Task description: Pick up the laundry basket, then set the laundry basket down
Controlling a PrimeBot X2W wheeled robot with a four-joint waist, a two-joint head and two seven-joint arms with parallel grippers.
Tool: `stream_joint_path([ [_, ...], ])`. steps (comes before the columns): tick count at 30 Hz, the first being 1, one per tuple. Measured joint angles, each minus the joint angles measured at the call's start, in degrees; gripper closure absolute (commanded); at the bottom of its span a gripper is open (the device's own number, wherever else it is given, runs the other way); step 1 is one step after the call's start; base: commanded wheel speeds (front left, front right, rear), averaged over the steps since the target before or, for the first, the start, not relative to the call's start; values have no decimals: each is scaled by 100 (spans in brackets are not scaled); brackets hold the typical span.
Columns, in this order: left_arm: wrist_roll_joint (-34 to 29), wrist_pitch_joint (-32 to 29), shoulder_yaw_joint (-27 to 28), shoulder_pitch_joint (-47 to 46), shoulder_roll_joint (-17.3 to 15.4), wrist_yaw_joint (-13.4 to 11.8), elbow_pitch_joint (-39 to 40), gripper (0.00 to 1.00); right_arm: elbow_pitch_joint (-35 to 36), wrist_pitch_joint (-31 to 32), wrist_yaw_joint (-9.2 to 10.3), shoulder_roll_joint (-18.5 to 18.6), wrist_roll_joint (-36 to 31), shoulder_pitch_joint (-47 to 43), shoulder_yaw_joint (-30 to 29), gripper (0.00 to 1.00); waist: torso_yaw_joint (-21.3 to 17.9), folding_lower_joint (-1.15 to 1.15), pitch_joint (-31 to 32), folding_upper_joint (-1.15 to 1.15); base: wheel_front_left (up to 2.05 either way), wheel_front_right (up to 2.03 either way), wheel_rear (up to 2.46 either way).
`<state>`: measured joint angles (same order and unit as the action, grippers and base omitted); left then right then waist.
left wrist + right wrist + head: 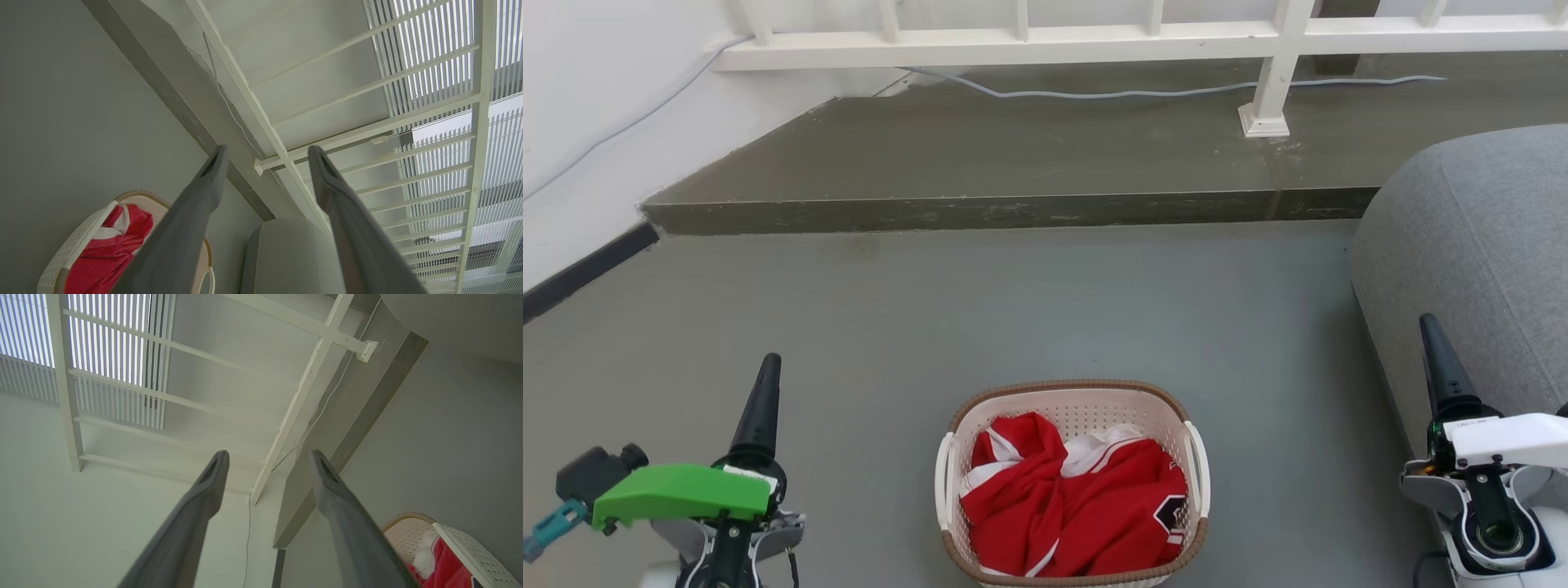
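The laundry basket (1075,392) stands on the grey floor at the bottom centre of the head view, cream-white with a brown rim and a white handle on each side. Red and white clothes fill it. My left gripper (768,363) is raised off to the basket's left, and my right gripper (1432,325) off to its right; both are well clear of it. In the left wrist view the left gripper (265,152) is open, and the basket (69,249) lies at the lower left. In the right wrist view the right gripper (267,456) is open, with the basket (474,547) at the lower right.
A grey sofa (1478,269) stands close on the right, beside my right arm. A raised concrete step (1013,208) crosses the floor ahead, with a white railing (1143,37) and a loose cable (1176,91) on it. A white wall (580,139) runs along the left.
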<state>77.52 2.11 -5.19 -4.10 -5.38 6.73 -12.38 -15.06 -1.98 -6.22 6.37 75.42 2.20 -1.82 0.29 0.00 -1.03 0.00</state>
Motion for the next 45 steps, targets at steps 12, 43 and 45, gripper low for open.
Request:
stream_joint_path([
  [12, -1501, 212, -310, -207, -226, -70, 205, 0, 338, -215, 189, 233, -1537, 113, 253, 0, 22, 0, -2, 0, 0, 0, 0],
  [43, -4809, 760, -1343, -414, -457, -580, 694, 0, 605, -767, 836, 492, -4847, 111, 1149, 0, 55, 0, -31, 0, 0, 0, 0],
  [45, -4925, 817, -1362, -413, -454, -614, 693, 0, 605, -814, 860, 492, -4988, 110, 1165, 0, 56, 0, -32, 0, 0, 0, 0],
])
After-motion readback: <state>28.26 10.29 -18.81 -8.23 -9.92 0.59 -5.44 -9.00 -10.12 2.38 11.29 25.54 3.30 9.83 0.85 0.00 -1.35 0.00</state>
